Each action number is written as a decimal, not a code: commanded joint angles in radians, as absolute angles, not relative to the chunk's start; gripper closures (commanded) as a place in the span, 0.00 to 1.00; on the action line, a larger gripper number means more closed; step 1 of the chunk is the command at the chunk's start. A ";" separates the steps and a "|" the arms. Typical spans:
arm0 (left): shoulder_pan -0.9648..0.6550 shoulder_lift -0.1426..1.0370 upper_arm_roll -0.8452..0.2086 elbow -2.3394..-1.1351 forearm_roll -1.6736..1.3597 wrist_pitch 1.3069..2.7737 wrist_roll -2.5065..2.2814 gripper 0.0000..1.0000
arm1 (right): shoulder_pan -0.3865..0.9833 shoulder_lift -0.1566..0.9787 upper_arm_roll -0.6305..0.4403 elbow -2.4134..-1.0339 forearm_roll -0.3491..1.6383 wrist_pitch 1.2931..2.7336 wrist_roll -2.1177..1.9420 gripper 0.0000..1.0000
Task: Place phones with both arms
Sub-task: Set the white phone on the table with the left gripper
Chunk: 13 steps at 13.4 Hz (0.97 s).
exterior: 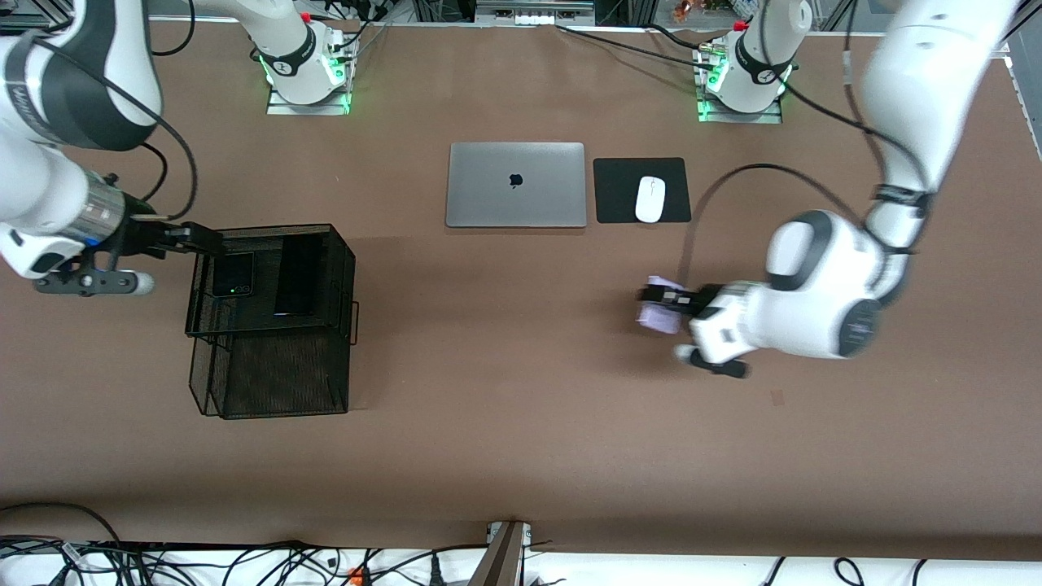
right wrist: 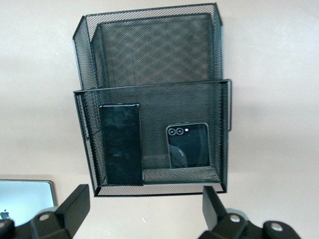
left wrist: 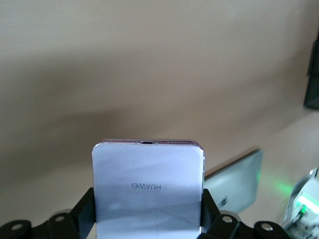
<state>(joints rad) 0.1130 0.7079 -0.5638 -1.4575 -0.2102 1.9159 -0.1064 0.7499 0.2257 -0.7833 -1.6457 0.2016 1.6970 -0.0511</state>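
A black mesh two-tier tray [exterior: 342, 268] stands toward the right arm's end of the table. Its upper tier holds the black flip phone [exterior: 232, 275] with two lenses and the long slim black slab [exterior: 295, 281]. Both also show in the right wrist view, the flip phone [right wrist: 188, 145] beside the slab [right wrist: 119, 144]. My right gripper [exterior: 210, 242] is open and empty above the tray's edge; its fingers [right wrist: 75, 204] stand wide apart. My left gripper [exterior: 674, 299] is shut on the pale lilac flip phone [exterior: 658, 308] and holds it above the bare table. The left wrist view shows that phone [left wrist: 148, 184] between the gripper's [left wrist: 148, 221] jaws.
A closed silver laptop [exterior: 516, 185] lies near the arms' bases. Beside it a white mouse [exterior: 650, 198] sits on a black mouse pad [exterior: 619, 191]. The tray's lower tier [exterior: 277, 374] juts out nearer the front camera. Brown table spreads between tray and lilac phone.
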 commanded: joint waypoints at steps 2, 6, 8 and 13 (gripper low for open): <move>-0.139 0.790 -0.525 -1.424 -0.226 2.219 -0.361 0.86 | 0.747 0.230 -0.787 -1.626 0.187 1.669 -0.064 0.00; -0.369 0.903 -0.391 -1.420 -0.233 2.562 -0.434 0.84 | 0.749 0.230 -0.787 -1.626 0.187 1.667 -0.060 0.00; -0.406 0.946 -0.380 -1.419 -0.233 2.647 -0.454 0.76 | 0.749 0.230 -0.787 -1.626 0.187 1.667 -0.060 0.00; -0.407 0.928 -0.373 -1.430 -0.219 2.660 -0.463 0.00 | 0.752 0.230 -0.784 -1.626 0.186 1.667 -0.054 0.00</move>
<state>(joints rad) -0.4049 0.9536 -0.3901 -1.4386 -0.2110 2.6783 -0.4539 0.7502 0.2289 -0.7869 -1.6429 0.2008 1.6900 -0.0535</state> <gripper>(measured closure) 0.000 0.000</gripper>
